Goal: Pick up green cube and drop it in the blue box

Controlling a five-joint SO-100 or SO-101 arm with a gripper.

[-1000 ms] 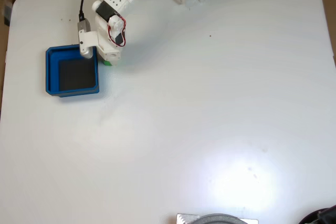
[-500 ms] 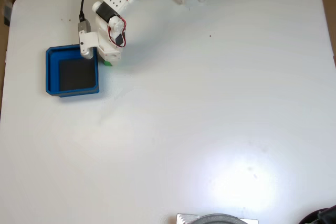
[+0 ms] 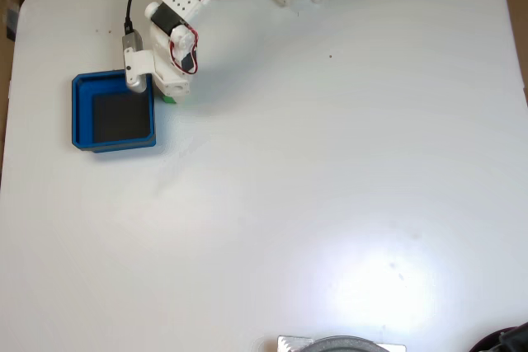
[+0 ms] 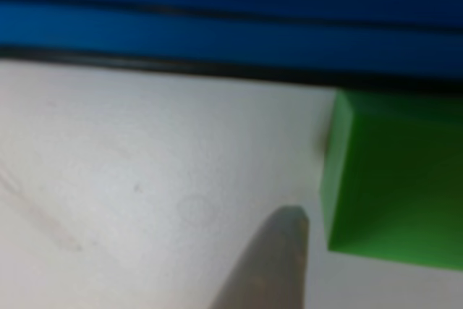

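White arm bends low over green cube (image 3: 169,99) beside blue box (image 3: 81,113).

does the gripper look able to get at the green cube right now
Probably yes. In the fixed view the gripper sits right over the green cube, beside the blue box. The close view shows a fingertip beside the cube with bare table between them.

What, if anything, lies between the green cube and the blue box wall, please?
Nothing: in the other view the green cube sits close to the blue box, with just a strip of bare white table between them.
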